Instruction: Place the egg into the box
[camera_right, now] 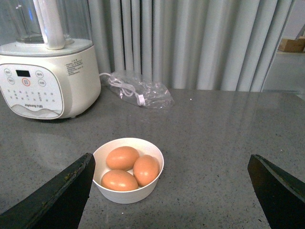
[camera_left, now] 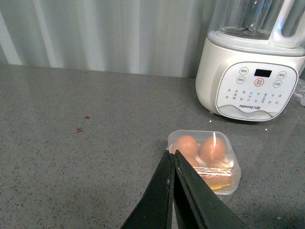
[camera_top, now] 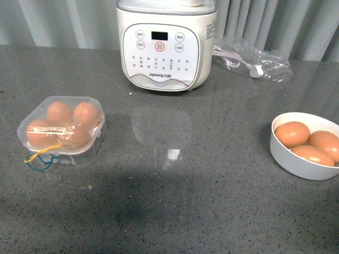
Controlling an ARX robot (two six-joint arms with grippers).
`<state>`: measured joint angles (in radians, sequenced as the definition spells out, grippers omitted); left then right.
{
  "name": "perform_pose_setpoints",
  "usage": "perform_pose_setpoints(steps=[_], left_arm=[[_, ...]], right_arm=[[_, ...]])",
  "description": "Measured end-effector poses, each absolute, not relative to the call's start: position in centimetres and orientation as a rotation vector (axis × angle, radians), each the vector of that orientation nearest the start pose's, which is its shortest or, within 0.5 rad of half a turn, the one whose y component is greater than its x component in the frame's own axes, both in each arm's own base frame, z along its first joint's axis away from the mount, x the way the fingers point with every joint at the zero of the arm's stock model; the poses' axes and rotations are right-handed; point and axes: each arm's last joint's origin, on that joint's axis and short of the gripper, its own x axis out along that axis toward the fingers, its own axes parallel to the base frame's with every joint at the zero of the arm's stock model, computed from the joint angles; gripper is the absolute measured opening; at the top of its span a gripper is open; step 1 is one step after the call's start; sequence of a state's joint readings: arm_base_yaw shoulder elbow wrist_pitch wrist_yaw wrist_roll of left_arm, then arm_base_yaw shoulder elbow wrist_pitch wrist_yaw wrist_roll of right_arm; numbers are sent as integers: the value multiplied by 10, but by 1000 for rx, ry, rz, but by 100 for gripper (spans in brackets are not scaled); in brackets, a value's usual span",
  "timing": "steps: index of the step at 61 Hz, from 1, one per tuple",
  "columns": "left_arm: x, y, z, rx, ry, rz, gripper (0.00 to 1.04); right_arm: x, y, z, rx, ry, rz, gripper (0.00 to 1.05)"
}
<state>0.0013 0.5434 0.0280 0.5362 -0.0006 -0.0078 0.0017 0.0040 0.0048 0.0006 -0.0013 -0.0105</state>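
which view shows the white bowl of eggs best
The right wrist view: the white bowl sits whole near the middle, all three eggs clear, between the open right tool tips. The front view shows the bowl cut off at the right edge. The left wrist view misses it, showing the egg box.

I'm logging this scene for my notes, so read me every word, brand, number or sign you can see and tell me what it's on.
"Joyoung": brand name low on the front panel of the white blender, followed by small characters too blurred to read.
Button labels and the dark display on its panel: too small to read.
Sticker on its side, seen in the right wrist view: unreadable.
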Motion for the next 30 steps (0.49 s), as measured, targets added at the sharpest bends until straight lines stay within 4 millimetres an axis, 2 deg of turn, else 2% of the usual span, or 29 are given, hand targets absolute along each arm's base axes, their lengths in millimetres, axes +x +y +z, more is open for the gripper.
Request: perform_pose_setpoints(steps=[30], left_arm=[[116,0,176,-8,-31,2,4]], right_arm=[[98,0,165,-10,-1,3,97]])
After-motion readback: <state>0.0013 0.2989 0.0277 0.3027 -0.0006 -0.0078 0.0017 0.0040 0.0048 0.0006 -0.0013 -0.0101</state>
